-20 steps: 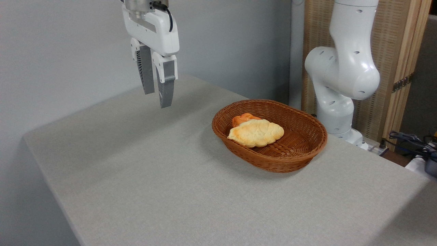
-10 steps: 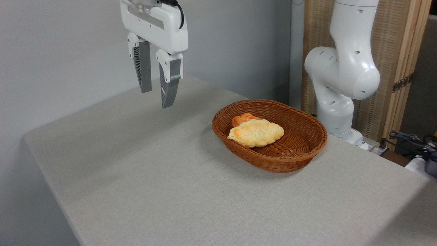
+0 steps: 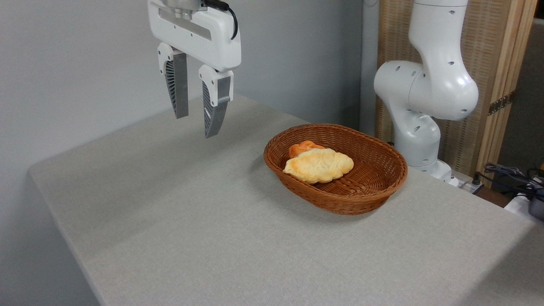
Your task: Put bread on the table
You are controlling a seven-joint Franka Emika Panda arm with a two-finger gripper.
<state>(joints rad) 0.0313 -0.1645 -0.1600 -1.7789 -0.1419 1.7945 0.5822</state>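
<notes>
So the gripper (image 3: 195,121) has drifted a bit toward the basket (image 3: 384,178) over the last second, jaws staying fully open, holding nothing. Bread (image 3: 318,165) still sits in there beside the orange bun (image 3: 301,147), nowhere near the table (image 3: 191,221) yet.

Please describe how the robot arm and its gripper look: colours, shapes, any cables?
The arm is glossy white with rounded joints and small dark holes. The gripper has a boxy white body, two tapered grey fingers with ribbed sides, and a black cable on top.
</notes>
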